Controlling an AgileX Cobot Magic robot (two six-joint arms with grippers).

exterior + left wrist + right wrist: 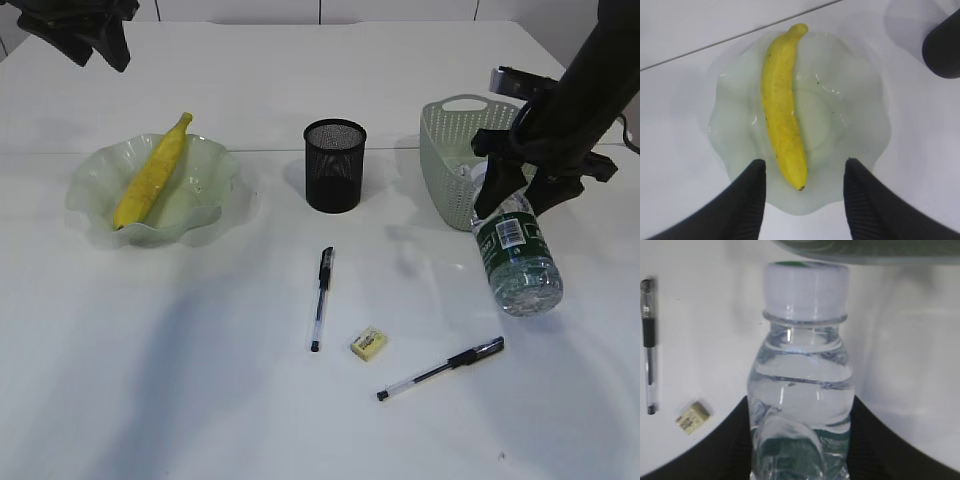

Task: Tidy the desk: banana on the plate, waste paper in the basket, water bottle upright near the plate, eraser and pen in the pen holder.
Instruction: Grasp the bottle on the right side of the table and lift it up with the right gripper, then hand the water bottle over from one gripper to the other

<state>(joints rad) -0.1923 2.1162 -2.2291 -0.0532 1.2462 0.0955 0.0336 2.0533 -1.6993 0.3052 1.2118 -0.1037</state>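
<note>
Item: banana. Lying lengthwise in the frilled glass plate at worktop left; judged already placed.

Item: left gripper. Hovering above the plate, fingers parted to a middling gap, holding nothing. Judged clear of its finished job.

Item: water bottle. Held up at a tilt at worktop right, cap end toward the pale green basket, base toward the camera. Clamped on both flanks by the right gripper, fingers pressed against the body below the shoulder. Grip there judged suited to tipping it upright; plate well apart, so a carry across the worktop looks due.

Item: waste paper. A white scrap just visible inside the basket; judged deposited.

Item: mesh pen holder. Standing between plate and basket; contents not visible.

Item: two pens, one centre, one front right, with eraser between them. All loose on the worktop, not yet stowed.

View notes: exterior alone gives the whole layout and both pens. Left wrist alone shows the banana's full length and dark tip. Right wrist alone shows the white cap nearly under the basket rim, the finger contact, and water inside.
</note>
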